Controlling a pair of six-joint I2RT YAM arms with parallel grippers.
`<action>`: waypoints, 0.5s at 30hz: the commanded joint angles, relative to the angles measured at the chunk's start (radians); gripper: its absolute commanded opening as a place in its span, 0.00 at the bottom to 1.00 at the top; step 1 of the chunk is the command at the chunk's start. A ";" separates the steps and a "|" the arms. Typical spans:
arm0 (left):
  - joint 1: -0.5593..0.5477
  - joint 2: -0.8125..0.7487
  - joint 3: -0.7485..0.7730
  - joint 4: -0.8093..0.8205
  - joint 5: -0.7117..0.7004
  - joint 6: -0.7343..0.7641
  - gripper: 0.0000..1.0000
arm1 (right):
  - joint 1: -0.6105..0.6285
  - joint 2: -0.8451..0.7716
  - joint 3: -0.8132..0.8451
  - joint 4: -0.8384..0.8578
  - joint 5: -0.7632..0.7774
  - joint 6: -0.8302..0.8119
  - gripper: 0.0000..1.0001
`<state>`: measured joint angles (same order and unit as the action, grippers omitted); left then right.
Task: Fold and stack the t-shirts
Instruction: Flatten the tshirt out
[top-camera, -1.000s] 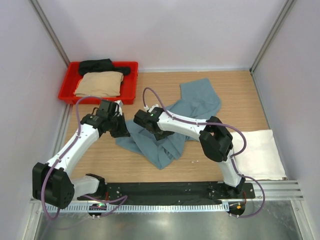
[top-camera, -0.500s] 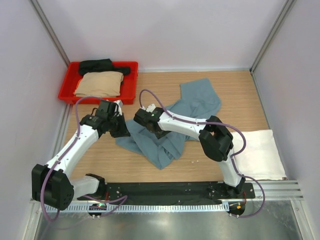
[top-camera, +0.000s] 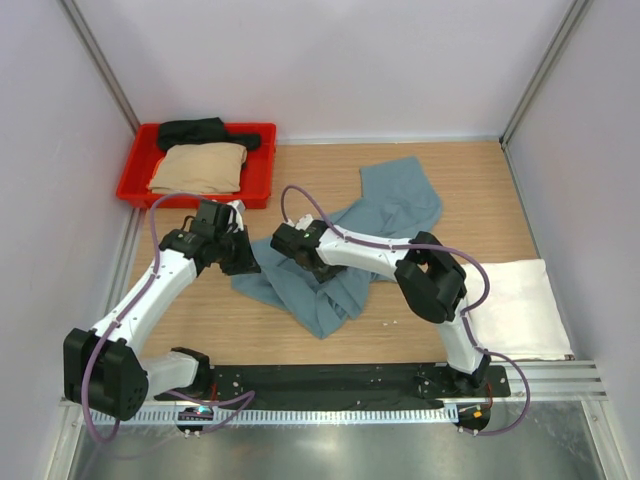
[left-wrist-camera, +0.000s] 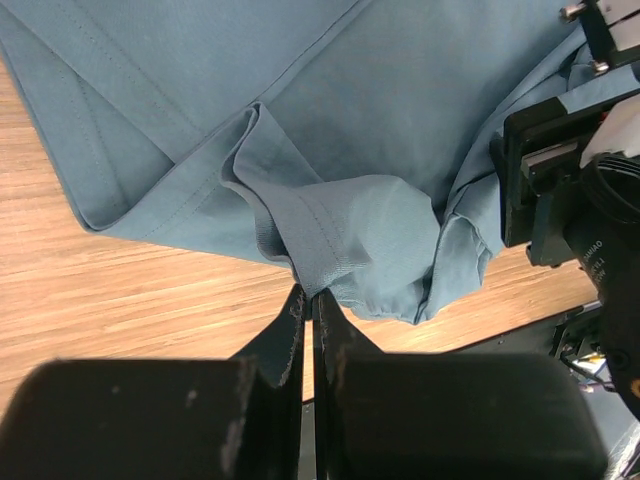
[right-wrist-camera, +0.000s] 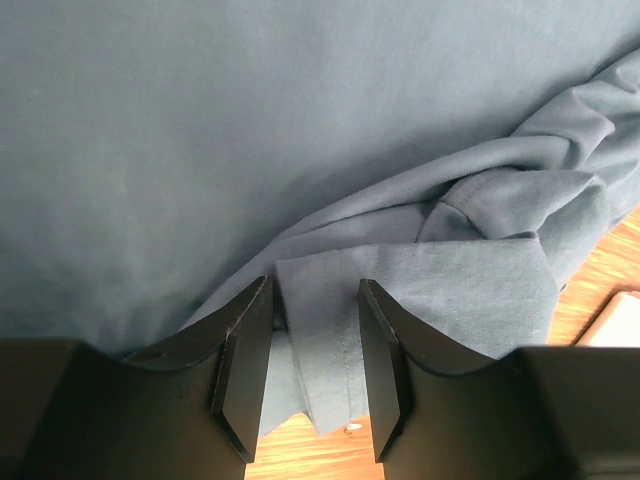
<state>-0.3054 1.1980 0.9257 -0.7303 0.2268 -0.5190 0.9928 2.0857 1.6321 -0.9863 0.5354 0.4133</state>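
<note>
Teal-blue cloth filled both wrist views: the teal-blue t-shirt (top-camera: 395, 210) was spread crumpled across the middle of the wooden table (top-camera: 470, 180), its bunched lower half lying between the two arms. The left tool (left-wrist-camera: 308, 300) was seen fully closed, with a raised fold of the shirt's stitched hem nipped at its tips, at the garment's left edge well above bare wood. The right tool (right-wrist-camera: 315, 292) was set down on the shirt's bunched middle, just beside the left tool in the overhead view. Its jaws were held partly apart, and a flat folded band of the cloth was framed between the fingers (right-wrist-camera: 245, 340). Whether that band was actually being squeezed could not be made out from so close. The white t-shirt (top-camera: 525, 305) was laid flat at the table's right edge, well apart from both tools. In the red tray (top-camera: 262, 165) at the far left corner, the tan t-shirt (top-camera: 200, 168) was folded, with the black t-shirt (top-camera: 200, 130) behind it.
</note>
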 joint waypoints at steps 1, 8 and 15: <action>0.005 -0.017 -0.004 0.028 0.019 0.007 0.00 | 0.000 -0.015 -0.018 0.032 0.014 -0.011 0.45; 0.008 -0.014 -0.001 0.025 0.022 0.007 0.00 | -0.006 0.011 -0.021 0.054 0.044 -0.028 0.41; 0.009 -0.014 -0.002 0.026 0.020 0.008 0.00 | -0.031 -0.012 -0.043 0.052 0.072 -0.019 0.27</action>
<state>-0.3050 1.1980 0.9257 -0.7303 0.2287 -0.5190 0.9749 2.0953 1.5986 -0.9436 0.5602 0.3946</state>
